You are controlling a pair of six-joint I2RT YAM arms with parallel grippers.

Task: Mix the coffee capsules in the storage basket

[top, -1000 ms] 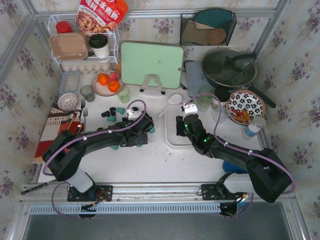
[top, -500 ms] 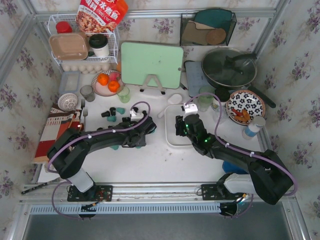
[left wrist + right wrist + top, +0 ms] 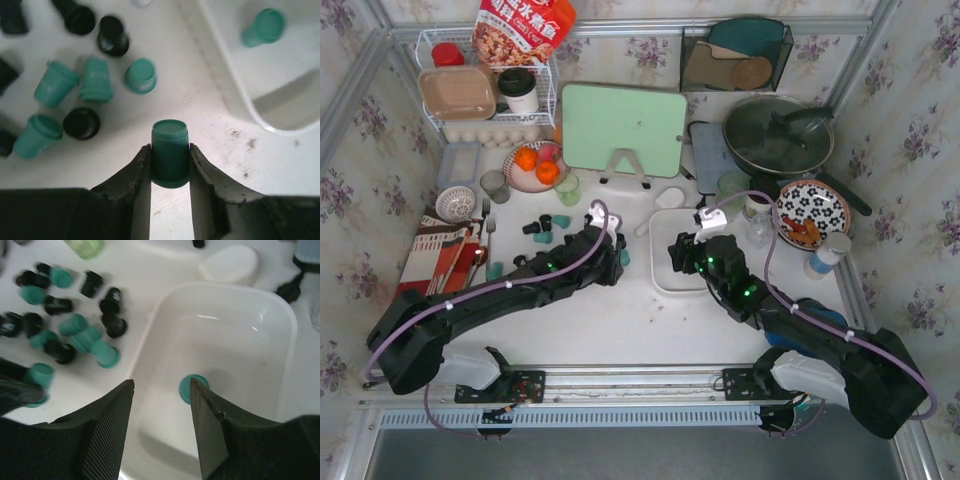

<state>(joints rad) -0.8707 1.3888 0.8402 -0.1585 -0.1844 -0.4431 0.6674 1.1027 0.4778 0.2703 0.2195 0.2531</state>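
My left gripper [image 3: 617,253] is shut on a teal green coffee capsule [image 3: 170,145], held upright well above the table, left of the white storage basket [image 3: 661,278]. In the left wrist view [image 3: 169,150] the basket [image 3: 295,60] lies up right with one teal capsule [image 3: 263,27] inside. Several loose teal and black capsules [image 3: 95,80] lie to the left, also seen from above [image 3: 546,229]. My right gripper [image 3: 161,382] is open and empty over the basket [image 3: 250,340], its right finger partly hiding the teal capsule [image 3: 186,388] on the floor.
A white scoop [image 3: 670,197] lies just behind the basket. Pale green cups [image 3: 567,188] [image 3: 730,195] stand behind the capsules and basket. A fruit plate [image 3: 535,165], a green cutting board [image 3: 623,128], a pan [image 3: 778,135] and a flowered plate [image 3: 810,212] fill the back.
My left gripper has moved right and slightly back toward the basket with the teal capsule in it. My right arm has shifted a little; its gripper stays open over the basket.
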